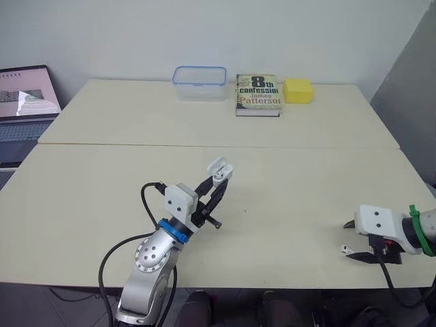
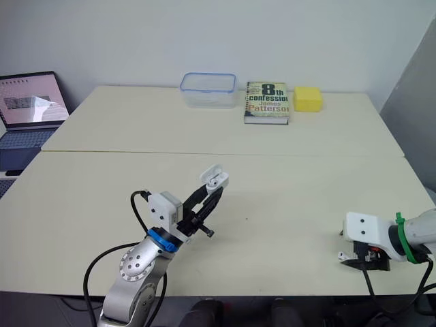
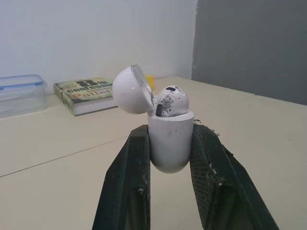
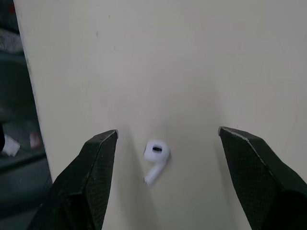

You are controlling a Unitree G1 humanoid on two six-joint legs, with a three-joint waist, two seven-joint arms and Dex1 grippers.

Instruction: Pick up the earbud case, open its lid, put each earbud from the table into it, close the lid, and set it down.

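My left gripper [image 1: 219,178] is shut on the white earbud case [image 3: 168,139] and holds it upright above the middle of the near table. The case's lid [image 3: 130,89] is swung open, and one white earbud [image 3: 171,100] sits in the case, its head sticking out. A second white earbud [image 4: 154,158] lies on the table near the front right edge. My right gripper [image 4: 168,132] hangs open just above it, one finger on each side and neither touching. The head views show that gripper [image 1: 347,237] low at the table's right front.
At the back of the far table stand a clear blue-rimmed container [image 1: 199,82], a book [image 1: 257,94] and a yellow block [image 1: 298,90]. An open laptop [image 1: 24,102] sits off to the left. The table's front edge [image 1: 272,283] runs close to my right gripper.
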